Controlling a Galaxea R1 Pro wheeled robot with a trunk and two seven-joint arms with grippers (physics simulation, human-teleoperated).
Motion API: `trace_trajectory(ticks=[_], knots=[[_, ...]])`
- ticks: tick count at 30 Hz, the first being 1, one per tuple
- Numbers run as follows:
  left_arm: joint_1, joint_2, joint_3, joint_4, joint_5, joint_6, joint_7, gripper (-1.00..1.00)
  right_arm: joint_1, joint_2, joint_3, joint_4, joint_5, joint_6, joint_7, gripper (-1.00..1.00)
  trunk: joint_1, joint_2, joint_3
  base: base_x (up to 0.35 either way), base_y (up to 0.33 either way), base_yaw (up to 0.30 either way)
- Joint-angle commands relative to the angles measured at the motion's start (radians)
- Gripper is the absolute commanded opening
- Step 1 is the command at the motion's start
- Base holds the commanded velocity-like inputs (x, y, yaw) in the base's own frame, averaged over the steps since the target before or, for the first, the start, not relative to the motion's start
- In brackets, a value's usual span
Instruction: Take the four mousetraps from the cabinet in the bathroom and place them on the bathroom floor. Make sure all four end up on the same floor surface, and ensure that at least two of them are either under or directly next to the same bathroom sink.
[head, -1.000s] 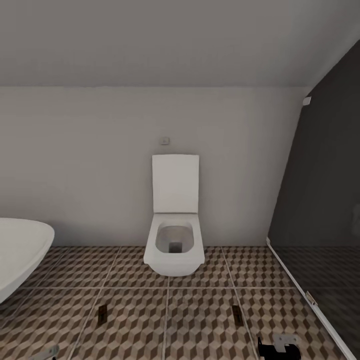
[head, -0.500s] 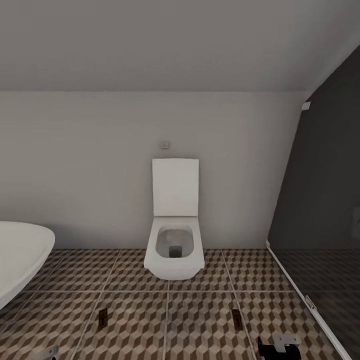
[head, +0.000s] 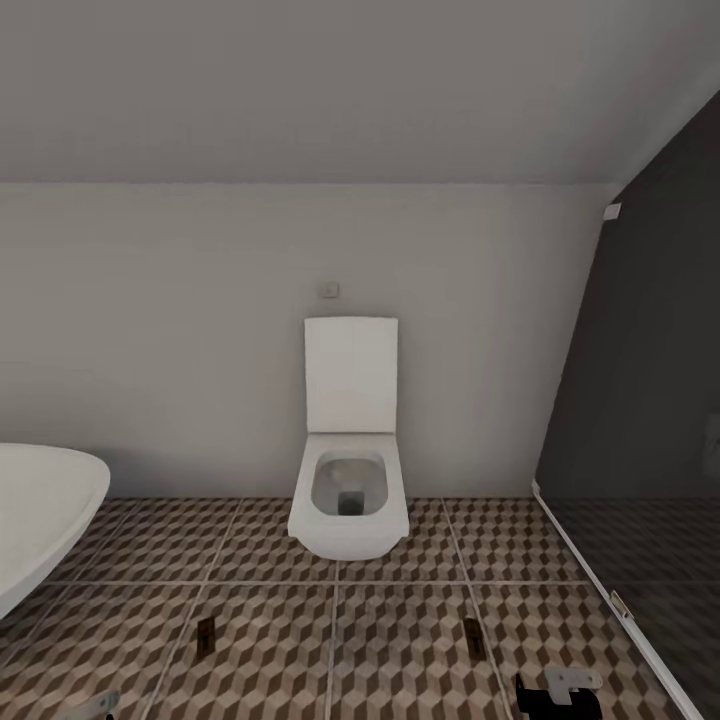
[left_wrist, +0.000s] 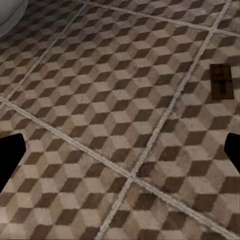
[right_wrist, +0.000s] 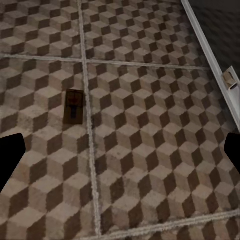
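Both grippers are cut off at the near edge of the head view: the left gripper (head: 90, 707) shows as a grey sliver, the right gripper (head: 560, 692) as a black and grey part. In each wrist view only two dark fingertips (left_wrist: 10, 159) (right_wrist: 10, 162) show at opposite edges, set wide apart with nothing between them — jaws spread on both arms.

Two mousetraps lie flat on the bathroom floor (head: 400, 650): the left mousetrap (head: 205, 634) near the bathtub side, the right mousetrap (head: 473, 635) toward the shower side, well apart. The left wrist view shows one (left_wrist: 221, 82) beside a grout line; the right wrist view shows the other (right_wrist: 74, 106) just beside a grout line. Metal parts are too small to make out.

Room — a white toilet (head: 349, 445) against the far wall, lid up; a white bathtub (head: 40, 515) cut off at left; a dark glass partition (head: 650, 430) at right. Brown-and-beige cube tiles, pale grout.
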Motion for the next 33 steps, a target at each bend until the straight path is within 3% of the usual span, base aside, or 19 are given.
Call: trace_trajectory(ticks=[1,22,33], knots=[[-0.001,-0.004,-0.008,0.003,0.001,-0.004,0.004,1.00,-0.002,0.000,0.000,0.004,0.007,-0.005,-0.005,1.00,0.000,-0.001,-0.001,0.000,0.000,0.000],[0.000,-0.041,-0.009,0.013,-0.003,-0.001,0.002,1.00,-0.002,0.000,0.000,0.004,0.007,-0.005,-0.006,1.00,0.000,-0.001,-0.001,0.000,0.000,0.000],[0.006,-0.085,-0.008,0.016,-0.004,0.004,0.001,1.00,-0.002,0.000,0.000,0.004,0.007,-0.005,-0.006,1.00,0.000,-0.001,-0.001,0.000,0.000,0.000]])
